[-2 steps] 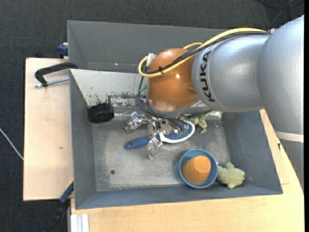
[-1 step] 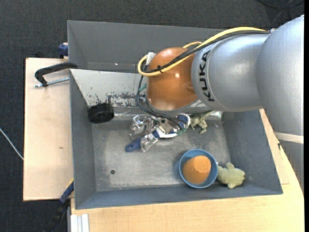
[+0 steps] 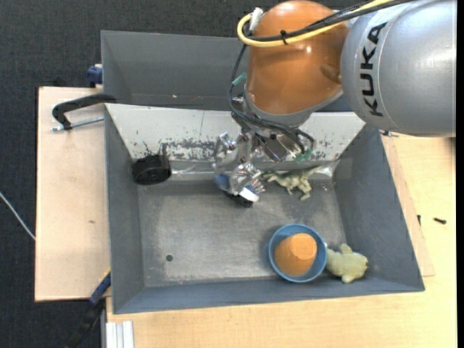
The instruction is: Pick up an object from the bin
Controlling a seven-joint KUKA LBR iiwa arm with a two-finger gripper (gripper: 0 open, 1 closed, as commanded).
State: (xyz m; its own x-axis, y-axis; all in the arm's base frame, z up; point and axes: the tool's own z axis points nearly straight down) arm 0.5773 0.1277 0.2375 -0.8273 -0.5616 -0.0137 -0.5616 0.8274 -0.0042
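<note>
1. Arm: 1 silver KUKA arm [image 3: 395, 56] reaches in from the view's right. Its rounded orange wrist cover [image 3: 293, 56] hangs above the rear half of the grey metal bin [image 3: 119, 230].
2. Tool: the metal gripper [image 3: 245, 180] sits low at the middle of the bin's rear edge, where the floor meets the sloped back wall. Its state, released or clenched, cannot be told, and no thing can be made out in its grasp.
3. Nearest thing: 1 small olive-green plastic toy reptile [image 3: 293, 183] lies on the floor just beside the gripper, on the side toward the view's right, close to the back wall. Contact between the 2 cannot be confirmed.
4. Other contents:
   - 1 black round wheel-shaped part [image 3: 150, 170] rests against the back wall toward the view's left, well apart from the gripper.
   - 1 blue round bowl [image 3: 275, 258] stands near the front wall and holds 1 orange cone-shaped cup [image 3: 297, 251].
   - 1 pale green soft toy figure [image 3: 348, 264] lies touching the bowl, toward the front right corner.
</note>
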